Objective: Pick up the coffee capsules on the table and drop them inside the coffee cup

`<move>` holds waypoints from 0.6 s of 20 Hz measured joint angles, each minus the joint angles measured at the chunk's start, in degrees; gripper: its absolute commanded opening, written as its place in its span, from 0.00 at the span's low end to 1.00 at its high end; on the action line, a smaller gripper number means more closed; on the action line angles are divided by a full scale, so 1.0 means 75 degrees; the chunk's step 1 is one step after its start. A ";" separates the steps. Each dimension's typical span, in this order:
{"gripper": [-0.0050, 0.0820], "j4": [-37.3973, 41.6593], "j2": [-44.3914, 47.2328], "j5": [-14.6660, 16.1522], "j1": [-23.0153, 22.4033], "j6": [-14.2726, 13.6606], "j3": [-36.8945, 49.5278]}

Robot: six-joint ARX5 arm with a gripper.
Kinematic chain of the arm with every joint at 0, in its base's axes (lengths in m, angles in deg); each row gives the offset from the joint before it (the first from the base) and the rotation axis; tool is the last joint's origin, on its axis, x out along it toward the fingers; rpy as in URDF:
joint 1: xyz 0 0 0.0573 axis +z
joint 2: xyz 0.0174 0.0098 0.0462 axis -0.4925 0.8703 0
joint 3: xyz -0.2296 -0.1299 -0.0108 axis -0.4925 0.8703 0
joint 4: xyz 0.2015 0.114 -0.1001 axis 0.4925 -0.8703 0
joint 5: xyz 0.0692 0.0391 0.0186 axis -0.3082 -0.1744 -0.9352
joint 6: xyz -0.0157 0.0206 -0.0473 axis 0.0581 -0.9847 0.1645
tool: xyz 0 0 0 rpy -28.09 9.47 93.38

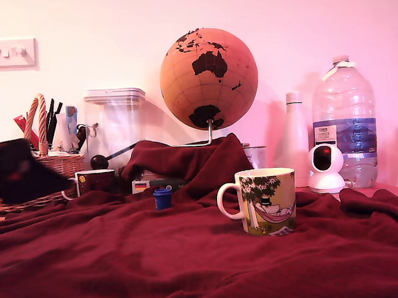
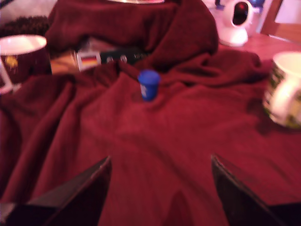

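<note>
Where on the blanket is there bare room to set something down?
Free: the broad foreground of the red blanket, in front of the blue capsule and cartoon mug. Crowded: the back, with maroon mug, basket, globe, bottles.

Strong pink/magenta cast in both views. Exterior view fairly sharp, bright wall (image 1: 116,34), soft shadows; dark shape at its left edge is motion-blurred, probably the arm. Wrist view soft throughout, mug (image 2: 284,89) blown out.

Blue capsule (image 1: 163,198) upright on blanket (image 1: 190,260), near cream mug (image 1: 266,200).
</note>
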 measured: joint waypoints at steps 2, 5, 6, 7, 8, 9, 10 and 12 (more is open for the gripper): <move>0.76 0.0020 0.0428 -0.0003 0.0000 -0.0070 -0.0251; 0.76 0.0268 0.1026 0.0000 0.0000 -0.0085 -0.0437; 0.76 0.0341 0.1163 0.0000 0.0000 -0.0085 -0.0533; 0.76 0.0347 0.1268 0.0000 0.0000 -0.0085 -0.0670; 0.76 0.0356 0.1355 0.0000 0.0000 -0.0085 -0.0813; 0.76 0.0367 0.1443 0.0000 0.0000 -0.0085 -0.0956; 0.76 0.0382 0.1542 0.0000 0.0000 -0.0085 -0.1078; 0.76 0.0391 0.1749 0.0009 -0.0003 -0.0085 -0.1253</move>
